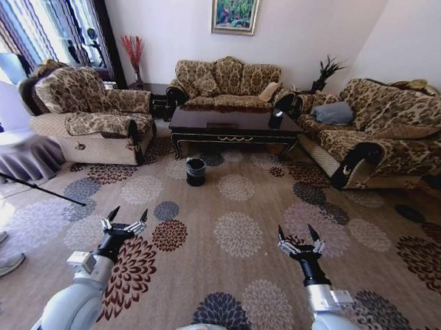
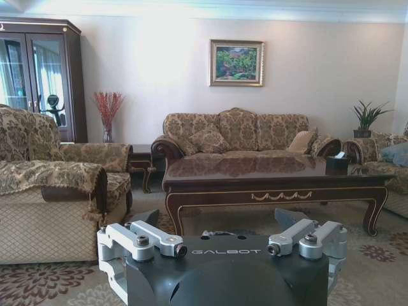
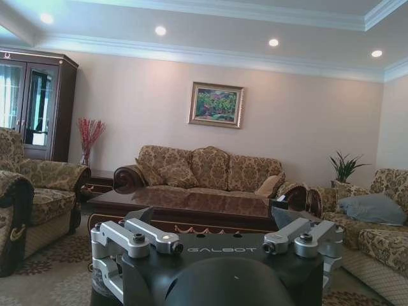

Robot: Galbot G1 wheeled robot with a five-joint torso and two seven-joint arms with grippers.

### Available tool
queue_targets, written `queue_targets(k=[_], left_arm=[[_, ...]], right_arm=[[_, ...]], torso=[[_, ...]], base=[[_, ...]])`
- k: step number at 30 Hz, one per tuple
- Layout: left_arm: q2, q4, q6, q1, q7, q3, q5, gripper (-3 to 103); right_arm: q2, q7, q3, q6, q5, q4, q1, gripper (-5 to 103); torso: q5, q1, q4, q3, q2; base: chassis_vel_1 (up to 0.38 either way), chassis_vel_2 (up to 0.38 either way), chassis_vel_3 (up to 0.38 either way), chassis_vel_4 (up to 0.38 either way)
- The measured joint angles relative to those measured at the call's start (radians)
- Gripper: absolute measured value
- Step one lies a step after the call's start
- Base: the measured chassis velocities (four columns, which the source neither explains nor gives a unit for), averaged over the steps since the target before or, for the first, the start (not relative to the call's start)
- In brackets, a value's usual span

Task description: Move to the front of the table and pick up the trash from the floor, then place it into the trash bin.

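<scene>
1. Glossy dark wood marks the table (image 1: 234,123), which stands well ahead of the robot across a floral carpet (image 1: 239,232), framed by a patterned sofa (image 1: 226,82) behind it, an armchair (image 1: 90,114) on the robot's left and a second sofa (image 1: 385,133) on its right.
2. On the carpet just in front of the table's left end sits the trash bin (image 1: 196,171), a small round black bucket standing upright and clear of the table legs.
3. No litter can be made out on the floor from this far back; whether any lies beneath or beside the table cannot be told.
4. Held low and forward on the left, the left gripper (image 1: 126,221) hangs above the carpet with its fingers spread wide and nothing between them; the left wrist view looks over the same gripper (image 2: 223,245) to the table's gold-trimmed front edge.
5. On the right, the right gripper (image 1: 299,239) mirrors that pose, jaws parted wide and empty, well short of the bin and table.
6. At the table's right end rests a small black tissue box (image 2: 336,163), near a potted plant (image 2: 365,118) in the corner.
7. Above the far sofa hangs a framed painting (image 1: 235,9).
</scene>
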Motion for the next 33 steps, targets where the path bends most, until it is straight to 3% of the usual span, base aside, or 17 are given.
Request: queue_targets(k=[20,33], left_arm=[[0.0,0.0,0.0,0.0,0.0,0.0,0.0,100],[0.0,0.0,0.0,0.0,0.0,0.0,0.0,100]], right_arm=[[0.0,0.0,0.0,0.0,0.0,0.0,0.0,100],[0.0,0.0,0.0,0.0,0.0,0.0,0.0,100]], torso=[[-0.0001,-0.003,0.0001,-0.004,-0.007],[0.0005,-0.004,0.0,-0.005,-0.009]], base=[[-0.001,-0.002,0.002,0.003],[-0.081,-0.112,0.091,0.111]])
